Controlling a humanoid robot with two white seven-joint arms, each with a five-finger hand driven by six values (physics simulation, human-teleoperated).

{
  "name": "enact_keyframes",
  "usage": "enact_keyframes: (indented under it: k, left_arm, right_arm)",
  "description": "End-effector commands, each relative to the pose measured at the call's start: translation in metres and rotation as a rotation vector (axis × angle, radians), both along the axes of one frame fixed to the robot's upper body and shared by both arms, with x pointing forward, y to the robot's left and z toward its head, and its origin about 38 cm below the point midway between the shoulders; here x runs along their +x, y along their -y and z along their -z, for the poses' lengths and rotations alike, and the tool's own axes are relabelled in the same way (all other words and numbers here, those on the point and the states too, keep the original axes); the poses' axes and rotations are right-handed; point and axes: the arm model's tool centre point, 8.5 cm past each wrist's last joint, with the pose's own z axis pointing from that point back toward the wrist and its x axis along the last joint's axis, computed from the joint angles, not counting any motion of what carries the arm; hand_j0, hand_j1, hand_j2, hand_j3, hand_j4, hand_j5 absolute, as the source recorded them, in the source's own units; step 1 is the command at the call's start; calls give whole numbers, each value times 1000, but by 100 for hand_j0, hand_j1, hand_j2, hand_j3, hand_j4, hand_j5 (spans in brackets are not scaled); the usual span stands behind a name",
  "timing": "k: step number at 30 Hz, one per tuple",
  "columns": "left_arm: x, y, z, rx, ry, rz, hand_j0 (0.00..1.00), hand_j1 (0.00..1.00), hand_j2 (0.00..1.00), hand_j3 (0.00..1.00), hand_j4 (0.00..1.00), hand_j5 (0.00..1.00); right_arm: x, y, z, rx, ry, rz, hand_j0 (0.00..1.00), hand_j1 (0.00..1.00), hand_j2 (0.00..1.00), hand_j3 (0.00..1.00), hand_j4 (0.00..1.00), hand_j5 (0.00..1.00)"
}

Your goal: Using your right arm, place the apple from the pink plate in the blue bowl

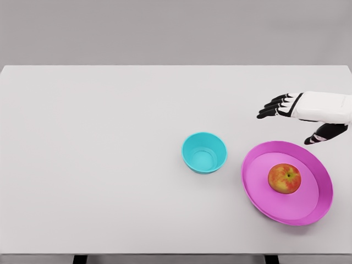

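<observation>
Fingers (273,107) of the right hand (300,113) spread open and empty, above the table beyond the plate.

Nearest the camera, the apple (284,179), red with yellow patches, sits on the pink plate (258,190) toward the table's right front, resting about at the plate's middle. Left of the plate and apart from it stands the blue bowl (204,152), upright, with nothing showing inside. Farther back, the right hand comes in from the right edge in its white casing, dark fingers pointing left and the thumb (324,133) hanging lower, close to the plate's far rim; whether it touches the rim cannot be told. All rest on a white table (99,165) before a grey wall (165,30).
</observation>
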Motion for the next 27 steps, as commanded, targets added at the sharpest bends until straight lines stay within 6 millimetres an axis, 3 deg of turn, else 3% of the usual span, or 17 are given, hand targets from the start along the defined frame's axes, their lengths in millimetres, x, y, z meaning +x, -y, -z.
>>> enact_keyframes:
  k: [1, 4, 9, 15, 27]
  left_arm:
    - [0, 0, 0, 0, 0, 0, 100, 100, 100, 100, 100, 100]
    - [0, 0, 0, 0, 0, 0, 100, 100, 100, 100, 100, 100]
    - [-1, 0, 0, 0, -1, 0, 100, 100, 100, 100, 100, 100]
    - [0, 0, 0, 0, 0, 0, 100, 100, 100, 100, 100, 100]
    - [0, 0, 0, 0, 0, 0, 100, 100, 100, 100, 100, 100]
  right_arm:
    - [0, 1, 0, 7, -3, 6, 100, 100, 100, 100, 100, 100]
    - [-1, 6, 0, -4, -7, 16, 100, 100, 100, 100, 100, 100]
    - [-16, 14, 39, -70, -137, 18, 100, 100, 100, 100, 100, 100]
    - [-31, 32, 59, -143, -218, 43, 100, 100, 100, 100, 100, 100]
    - [-32, 14, 74, -115, -228, 2, 100, 100, 100, 100, 100, 100]
